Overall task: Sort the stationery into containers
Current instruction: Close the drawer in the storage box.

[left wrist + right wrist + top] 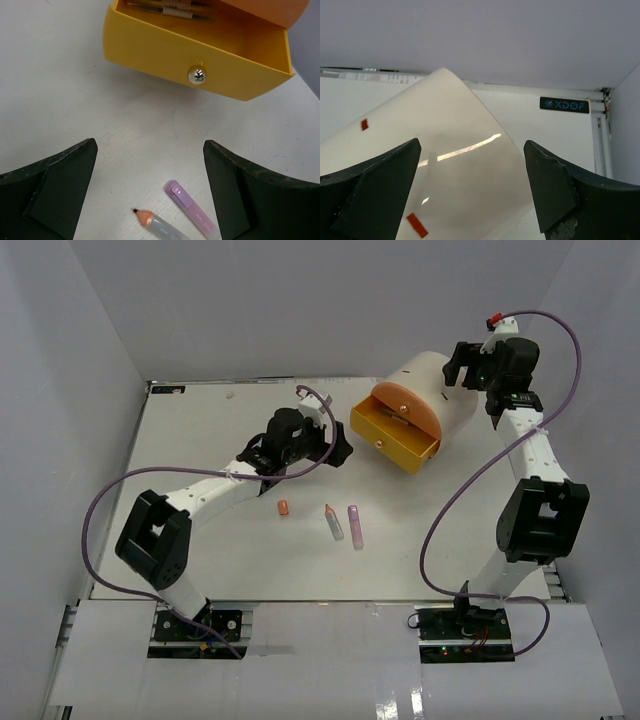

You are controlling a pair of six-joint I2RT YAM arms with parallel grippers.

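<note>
A cream cylinder [440, 390] lies on its side at the back right. Its yellow drawer [392, 437] is pulled open, with several pens inside [170, 7]; the orange drawer [407, 408] above it is shut. A purple marker [355, 525], an uncapped orange-tipped pen [333, 521] and a small orange cap [283, 508] lie on the table. My left gripper [335, 447] is open and empty, just left of the yellow drawer, with the marker [192, 210] and the pen [160, 226] below its fingers. My right gripper [462, 365] is open and empty above the cylinder's back right end.
White walls enclose the table [200, 440] on the left, back and right. Purple cables loop from both arms. The yellow drawer's round knob [197, 75] faces my left gripper.
</note>
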